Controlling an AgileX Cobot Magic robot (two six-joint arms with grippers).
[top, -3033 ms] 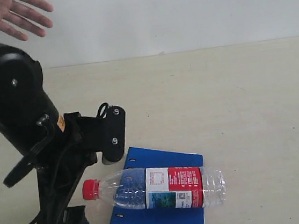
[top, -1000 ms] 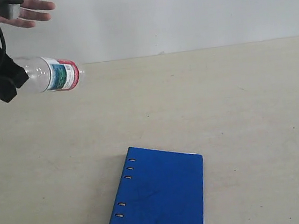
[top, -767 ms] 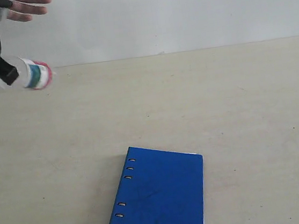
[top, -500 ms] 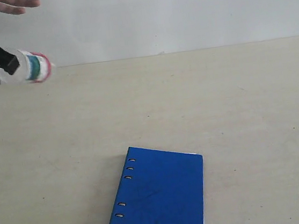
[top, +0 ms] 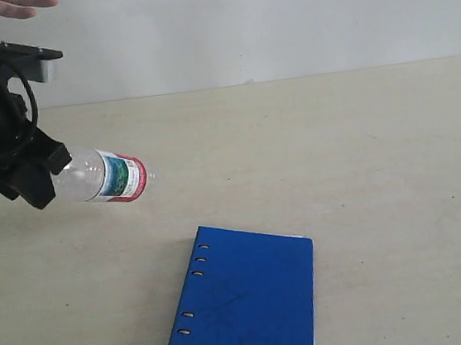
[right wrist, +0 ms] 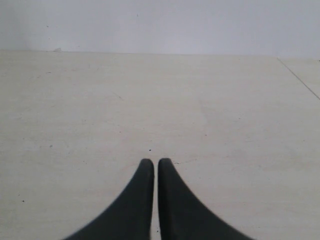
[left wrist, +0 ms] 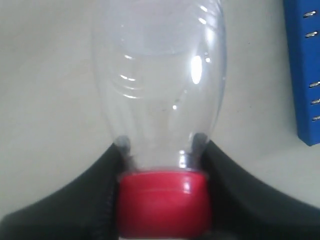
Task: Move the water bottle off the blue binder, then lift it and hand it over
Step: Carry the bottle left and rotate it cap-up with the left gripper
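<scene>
Holding: bottle, airborne, up and left of the binder, pinched at the neck by my left claw. Long axis: base toward the binder, cap end toward the hand. Right claw: pressed together, empty.
</scene>
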